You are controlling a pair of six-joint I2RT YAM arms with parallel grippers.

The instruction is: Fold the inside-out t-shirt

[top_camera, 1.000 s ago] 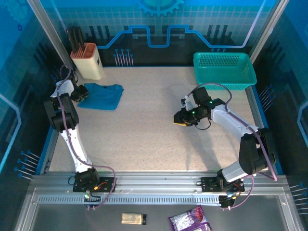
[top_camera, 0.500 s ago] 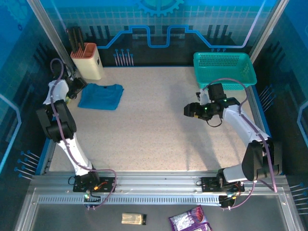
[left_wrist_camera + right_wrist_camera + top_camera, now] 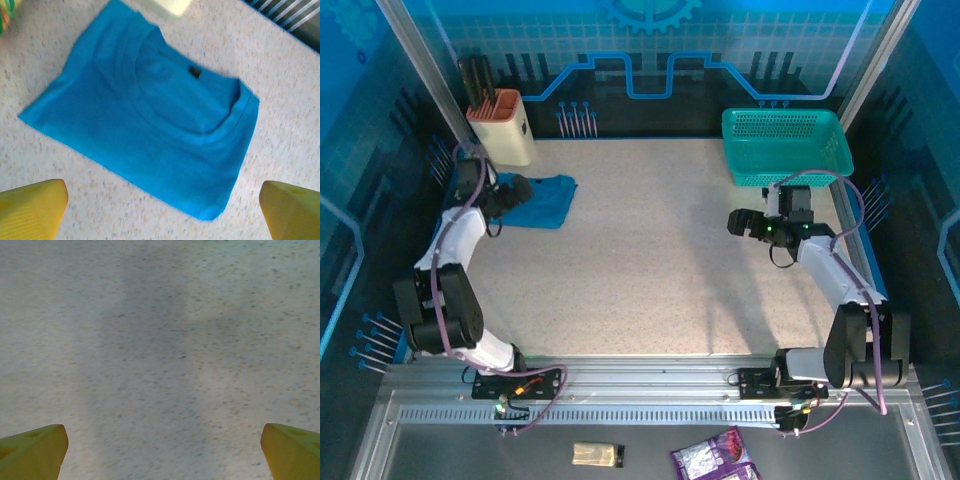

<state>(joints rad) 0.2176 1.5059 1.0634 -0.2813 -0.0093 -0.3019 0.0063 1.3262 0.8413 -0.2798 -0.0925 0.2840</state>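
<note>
Speckled table (image 3: 640, 270), left gripper (image 3: 162, 207) wide, empty.

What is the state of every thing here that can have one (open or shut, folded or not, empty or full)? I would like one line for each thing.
t-shirt: folded into a flat rectangle, lying on the table, collar and label up.
left gripper: open, above the t-shirt, holding nothing.
right gripper: open, over bare table, holding nothing.
basket: upright, looks empty.
holder: upright, dark handles standing in it.
</note>
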